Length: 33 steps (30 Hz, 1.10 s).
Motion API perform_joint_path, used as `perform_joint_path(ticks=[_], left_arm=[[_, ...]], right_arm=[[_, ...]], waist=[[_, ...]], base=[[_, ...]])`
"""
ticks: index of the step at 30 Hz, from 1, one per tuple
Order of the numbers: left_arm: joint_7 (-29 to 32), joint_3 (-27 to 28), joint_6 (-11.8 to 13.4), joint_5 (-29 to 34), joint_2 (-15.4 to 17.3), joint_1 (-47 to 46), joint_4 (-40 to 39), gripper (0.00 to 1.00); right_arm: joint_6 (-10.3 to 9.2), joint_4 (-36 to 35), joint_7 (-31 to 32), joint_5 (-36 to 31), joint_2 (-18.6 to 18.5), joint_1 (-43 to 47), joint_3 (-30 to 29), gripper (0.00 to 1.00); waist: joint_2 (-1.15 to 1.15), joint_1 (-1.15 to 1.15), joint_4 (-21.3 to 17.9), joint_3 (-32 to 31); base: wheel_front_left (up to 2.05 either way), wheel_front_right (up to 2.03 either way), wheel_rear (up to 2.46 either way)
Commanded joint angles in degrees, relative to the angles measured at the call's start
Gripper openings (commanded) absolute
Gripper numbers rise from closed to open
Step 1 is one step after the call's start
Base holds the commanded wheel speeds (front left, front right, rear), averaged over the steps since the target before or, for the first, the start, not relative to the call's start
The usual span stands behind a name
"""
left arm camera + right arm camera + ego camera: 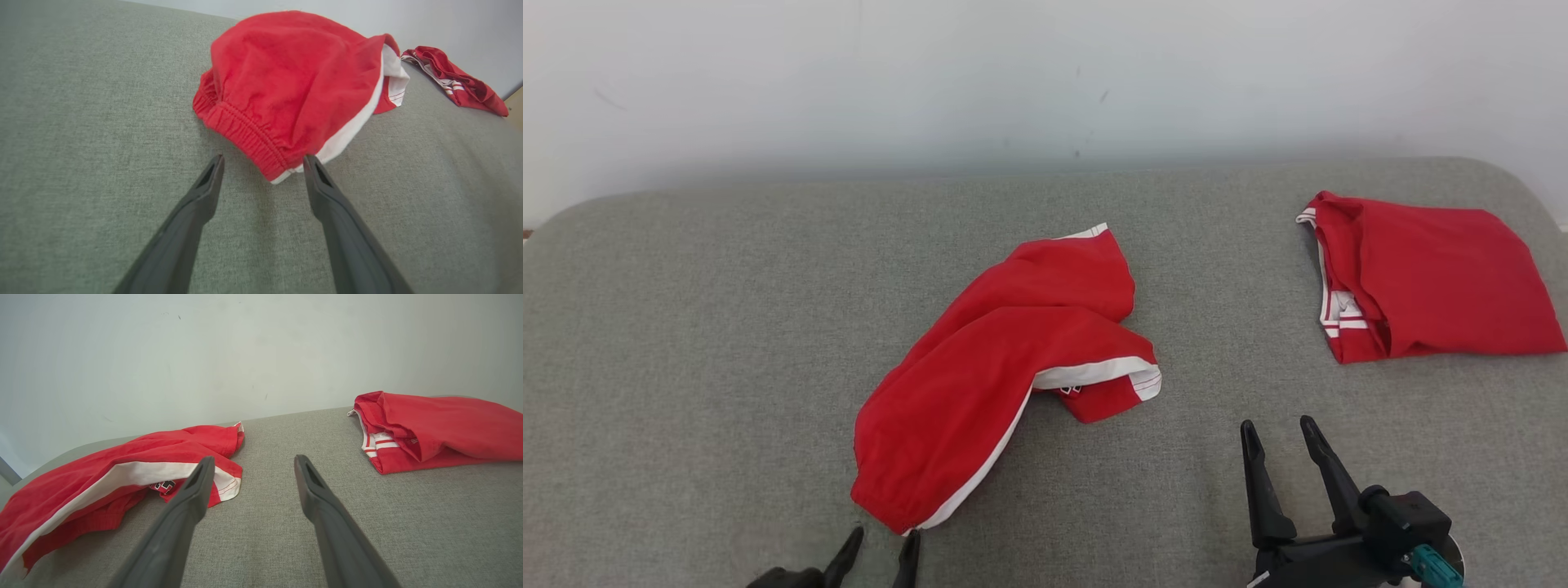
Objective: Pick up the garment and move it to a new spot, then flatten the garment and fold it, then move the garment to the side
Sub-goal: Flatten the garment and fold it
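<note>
Shorts run near-left to far-right, elastic end just beyond my left tool, spread and empty; right tool, also spread, sits farther right.

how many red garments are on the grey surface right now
2: crumpled red shorts in the middle, by the left claw; a folded red garment at the far right. None seems hidden.
</note>
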Motion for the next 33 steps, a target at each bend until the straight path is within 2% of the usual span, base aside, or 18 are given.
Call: perform_joint_path(ticks=[1, 7, 13, 14, 16, 17, 23, 26, 33], left_arm=[[-0.2, -0.1, 0.2, -0.6, 0.2, 1.1, -0.1, 1.00], [-0.5, -0.6, 0.0, -1.1, -0.2, 1.3, 0.8, 1.00], [-1.5, -1.1, -1.2, -1.1, -0.8, -1.2, 3.0, 1.00], [-1.8, -1.0, -1.5, -1.2, -0.9, -1.4, 3.5, 0.76], [-2.3, -0.9, -1.9, -1.3, -1.0, -2.1, 4.6, 0.13], [-2.6, -0.9, -2.2, -1.4, -1.1, -2.6, 5.2, 0.00], [-4.2, 0.2, -2.4, -1.9, -0.5, -3.7, 6.1, 0.00], [-4.2, 1.2, -2.1, -1.7, 1.5, -3.0, 5.0, 0.00], [0.1, 3.2, -1.8, -2.4, 7.6, -0.4, -1.0, 0.00]], right_arm=[[-0.01, -0.1, 0.0, -0.1, 0.0, 0.1, 0.1, 1.00], [-0.01, 0.2, 0.0, -0.1, 0.0, -0.2, 0.4, 1.00], [-0.01, 0.6, 0.0, 0.0, 0.0, -0.8, 0.7, 1.00], [-0.01, 0.7, 0.0, 0.0, 0.0, -0.8, 0.6, 1.00], [-0.01, 0.7, -0.1, -0.1, 0.0, -0.6, 0.5, 1.00], [-0.01, 0.7, -0.1, -0.1, 0.0, -0.5, 0.5, 1.00], [-0.01, 0.7, -0.2, -0.1, 0.0, 0.2, 0.0, 1.00], [-0.01, 0.8, -0.2, -0.1, 0.0, 0.4, -0.2, 1.00], [-0.01, 1.0, 0.1, 0.1, 0.0, 0.6, -0.1, 1.00]], waist=[[0.00, 0.00, 0.1, 0.3], [0.00, 0.00, -0.3, 0.6], [0.00, 0.00, -1.4, 0.9], [0.00, 0.00, -1.5, 0.9], [0.00, 0.00, -1.6, 0.9], [0.00, 0.00, -1.6, 0.9], [0.00, 0.00, -0.8, 0.8], [0.00, 0.00, 0.1, 0.4], [0.00, 0.00, 2.0, -0.3]], base=[[0.00, 0.00, 0.00], [0.00, 0.00, 0.00], [0.00, 0.00, 0.00], [0.00, 0.00, 0.00], [0.00, 0.00, 0.00], [0.00, 0.00, 0.00], [0.00, 0.00, 0.00], [0.00, 0.00, 0.00], [0.00, 0.00, 0.00]])
